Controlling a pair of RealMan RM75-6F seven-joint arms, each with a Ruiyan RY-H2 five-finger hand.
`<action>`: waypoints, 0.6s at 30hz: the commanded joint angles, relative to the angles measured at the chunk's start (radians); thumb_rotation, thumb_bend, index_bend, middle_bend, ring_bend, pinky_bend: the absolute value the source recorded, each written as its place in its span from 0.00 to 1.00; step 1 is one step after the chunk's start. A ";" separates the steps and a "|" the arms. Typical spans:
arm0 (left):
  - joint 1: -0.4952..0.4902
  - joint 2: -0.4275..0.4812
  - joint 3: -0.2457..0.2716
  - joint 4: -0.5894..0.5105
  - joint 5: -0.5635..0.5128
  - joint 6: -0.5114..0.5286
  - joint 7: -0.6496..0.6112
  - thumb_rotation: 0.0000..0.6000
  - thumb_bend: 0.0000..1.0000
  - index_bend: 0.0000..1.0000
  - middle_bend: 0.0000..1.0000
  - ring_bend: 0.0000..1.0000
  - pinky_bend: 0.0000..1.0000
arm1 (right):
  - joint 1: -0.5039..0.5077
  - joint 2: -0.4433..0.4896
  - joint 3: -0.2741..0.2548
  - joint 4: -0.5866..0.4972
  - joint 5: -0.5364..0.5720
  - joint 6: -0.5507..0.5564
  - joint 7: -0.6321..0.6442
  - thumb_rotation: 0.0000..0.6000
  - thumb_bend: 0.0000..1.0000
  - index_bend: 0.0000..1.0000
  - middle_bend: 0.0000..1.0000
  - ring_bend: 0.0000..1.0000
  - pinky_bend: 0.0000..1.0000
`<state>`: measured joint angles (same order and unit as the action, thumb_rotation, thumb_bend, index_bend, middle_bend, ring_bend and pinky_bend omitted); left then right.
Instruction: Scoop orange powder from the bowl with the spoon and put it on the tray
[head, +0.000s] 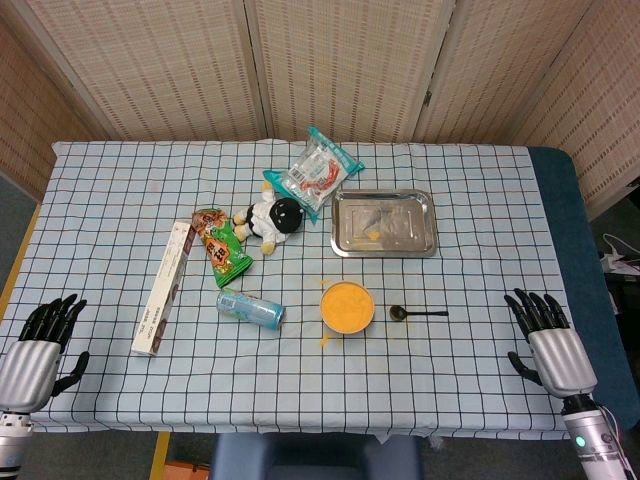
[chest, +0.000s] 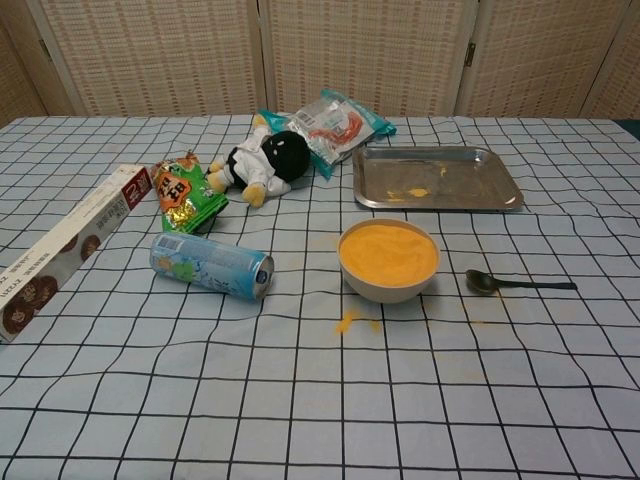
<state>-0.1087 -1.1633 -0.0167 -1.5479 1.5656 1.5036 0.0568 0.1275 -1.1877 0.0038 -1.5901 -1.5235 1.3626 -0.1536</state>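
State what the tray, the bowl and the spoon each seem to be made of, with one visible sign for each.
Tray: probably stainless steel, since it is shiny and mirrors its surroundings.
Bowl: cream and smooth, likely ceramic or plastic; the look leaves it open.
Spoon: dark with a glossy scoop, maybe metal or plastic.

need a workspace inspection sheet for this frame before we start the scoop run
Surface: checked tablecloth, orange spill in front of the bowl.
Job's things: bowl full of orange powder; spoon lying to its right; tray behind, with specks of powder.
Clutter: can on its side, long box, green snack bag, plush toy, clear packet.
Hands: left hand and right hand open, raised above the table near its front corners.
Cables: white cable at right edge.
Surroundings: woven screens.
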 joint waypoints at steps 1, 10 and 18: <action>0.005 0.001 0.000 -0.006 -0.001 0.008 -0.004 1.00 0.43 0.00 0.00 0.00 0.07 | 0.014 -0.009 0.003 -0.004 0.016 -0.029 -0.009 1.00 0.24 0.00 0.00 0.00 0.00; 0.003 0.016 -0.002 -0.013 -0.004 0.002 -0.040 1.00 0.43 0.00 0.00 0.00 0.07 | 0.178 -0.062 0.072 -0.030 0.106 -0.258 -0.102 1.00 0.24 0.15 0.00 0.00 0.00; 0.001 0.026 0.004 -0.016 0.000 -0.007 -0.063 1.00 0.43 0.00 0.00 0.00 0.07 | 0.265 -0.181 0.111 0.032 0.157 -0.337 -0.161 1.00 0.24 0.47 0.00 0.00 0.00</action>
<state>-0.1073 -1.1410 -0.0144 -1.5630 1.5642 1.4980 0.0012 0.3584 -1.3192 0.0989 -1.5913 -1.3861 1.0544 -0.2912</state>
